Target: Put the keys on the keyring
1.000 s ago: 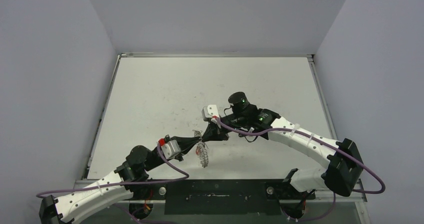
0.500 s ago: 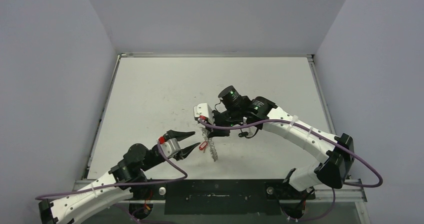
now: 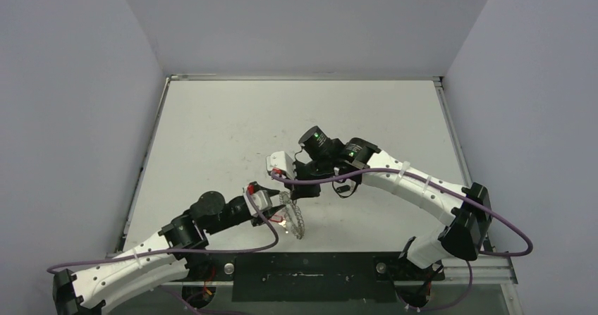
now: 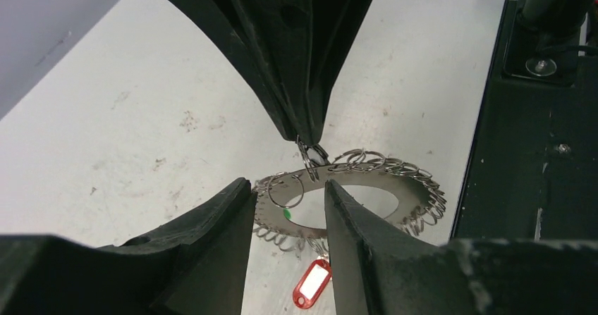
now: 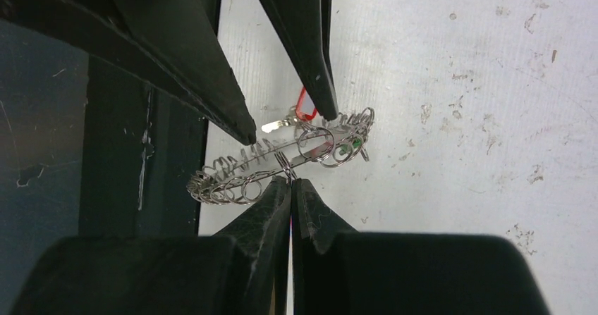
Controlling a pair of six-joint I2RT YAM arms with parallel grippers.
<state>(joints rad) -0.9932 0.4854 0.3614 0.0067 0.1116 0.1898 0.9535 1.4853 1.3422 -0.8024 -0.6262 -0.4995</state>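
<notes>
From above: wide, flat grey metallic keyring with a frilly outer edge, tilted, near the middle of the near edge of the white surface. Pinched at its upper rim by the right jaws, pressed together on it. Left jaws spread, just beside its left side.

From the left wrist: own left jaws spread at the bottom, one black finger on either side of the keyring's near rim; cannot tell whether touching. Right jaws reaching down from the top, tips closed on a small wire loop at the far rim. Small bright-green tag on the flat band, red plastic tag hanging below.

From the right wrist: own right jaws pressed together at the bottom, nipping the keyring, seen edge-on. Left jaws opposite, spread, tips just beyond the far rim.
</notes>
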